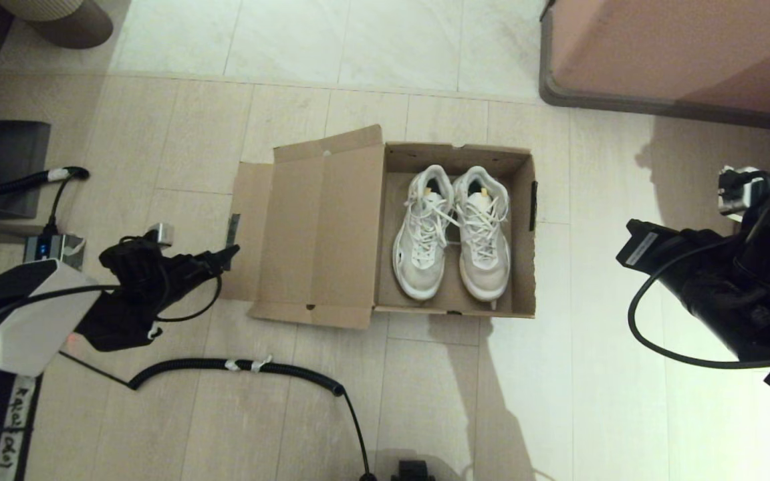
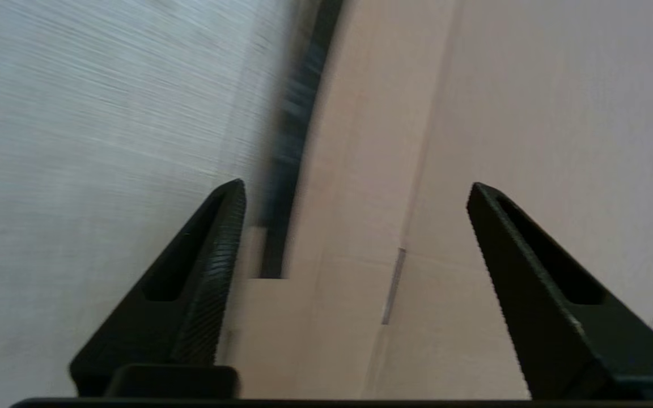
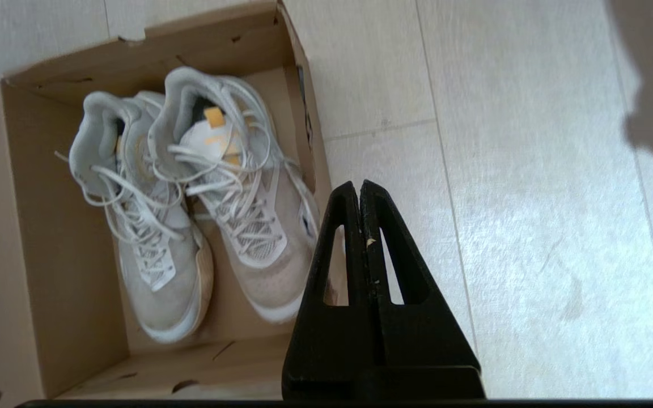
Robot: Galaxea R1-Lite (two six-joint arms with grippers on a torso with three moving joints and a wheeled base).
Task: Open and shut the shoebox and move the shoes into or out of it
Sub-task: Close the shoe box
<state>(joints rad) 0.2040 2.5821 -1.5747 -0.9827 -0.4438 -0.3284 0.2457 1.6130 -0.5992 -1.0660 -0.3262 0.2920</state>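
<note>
Cardboard shoebox point(image 1: 318, 227) lies open, shoes point(image 1: 452, 230) inside, no readable branding.

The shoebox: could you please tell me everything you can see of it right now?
The shoebox is plain brown cardboard and stands open on the pale floor. Its hinged lid lies folded out flat toward the robot's left, with side flaps, small notch holes and a dark tape strip on its outer edge. Both white shoes sit side by side inside. The open left end effector is at the lid's outer edge; the shut right end effector stays clear.
</note>
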